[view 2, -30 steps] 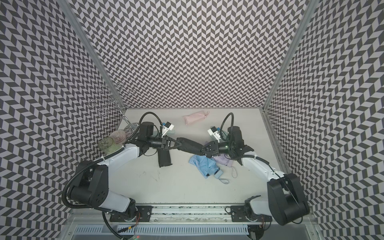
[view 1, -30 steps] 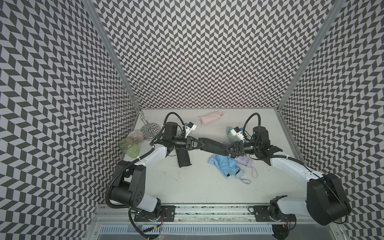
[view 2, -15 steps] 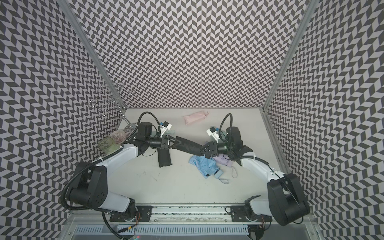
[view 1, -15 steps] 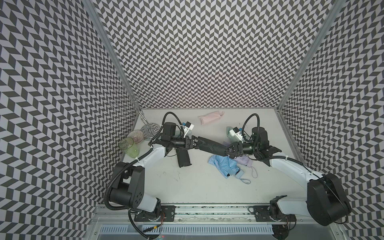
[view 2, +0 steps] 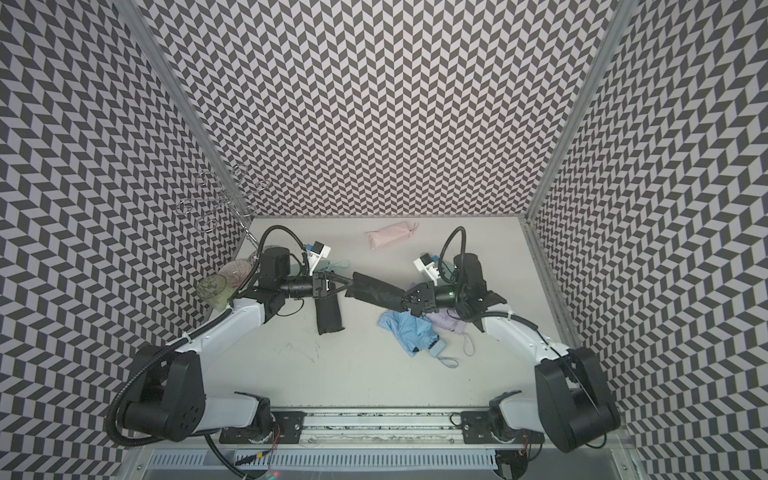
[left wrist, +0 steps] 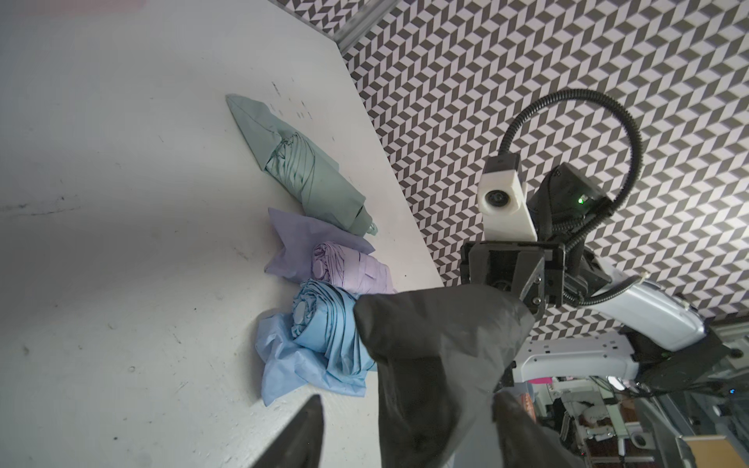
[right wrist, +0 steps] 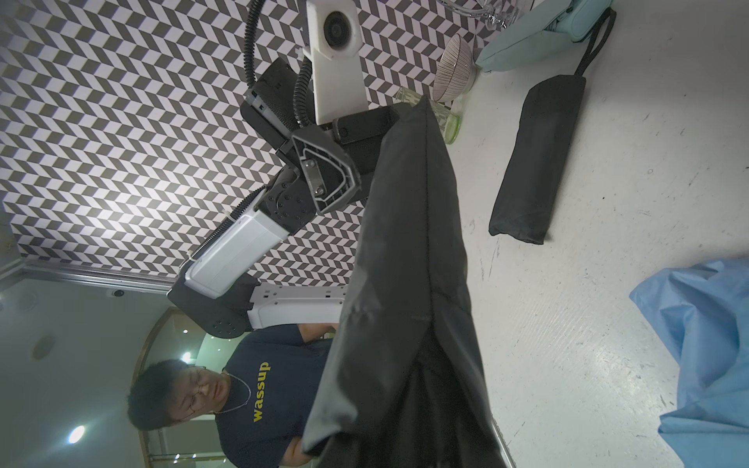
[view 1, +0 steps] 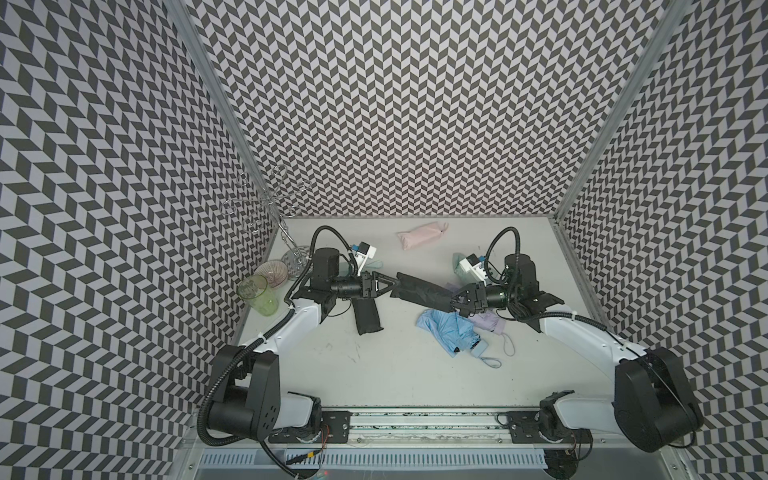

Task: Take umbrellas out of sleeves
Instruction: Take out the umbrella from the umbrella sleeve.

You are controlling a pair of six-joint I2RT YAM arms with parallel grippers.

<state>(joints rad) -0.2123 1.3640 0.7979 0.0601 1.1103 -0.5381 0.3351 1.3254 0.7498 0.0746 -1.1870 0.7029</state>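
Black umbrella (view 1: 422, 289) is spanning two outstretched arms: right tool (view 1: 456, 301) is clenching one end; left wrist view is showing left tool (view 1: 392, 284) gaping around the other.

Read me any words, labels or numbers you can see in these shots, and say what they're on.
"wassup": yellow letters on the dark T-shirt of the person in the right wrist view.
Background clutter in the left wrist view: too blurred to read.
Nothing else carries text.

Chevron-patterned walls (view 1: 395, 104) fill the upper frame; a pale, scuffed table (view 1: 395, 365) lies at lower centre.
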